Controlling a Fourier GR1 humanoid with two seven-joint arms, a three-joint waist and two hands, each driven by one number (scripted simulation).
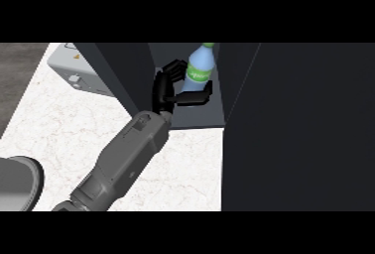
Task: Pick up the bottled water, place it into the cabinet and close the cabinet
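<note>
The bottled water (199, 66) is inside the open cabinet (192, 116). It is upright or nearly so, with its green cap toward the far edge and its pale blue body crossed by a green label. The left hand (162, 88) is clasped round it. The fingers (171, 68) wrap the bottle's left and far side, and the thumb (196, 97) crosses in front of its lower part. The hand hides the bottle's base, so it may be standing on the cabinet's floor or held just above it; the view does not settle this.

A dark upright wall (121, 74) of the cabinet stands close on the hand's left, and the wrist passes just beside its near corner. On the right a very large dark panel (300, 129), probably the cabinet's open door, fills that whole side of the view and hides whatever lies behind it.

At the far left a grey box-like appliance (77, 70) sits on the counter, partly hidden behind the cabinet's left wall. A round grey object (16, 181) shows at the near left edge, well apart from the forearm and cut off by the frame.

The counter (66, 124) is white with faint marble veining. A strip of dark grey floor (18, 74) runs beyond its left edge.
</note>
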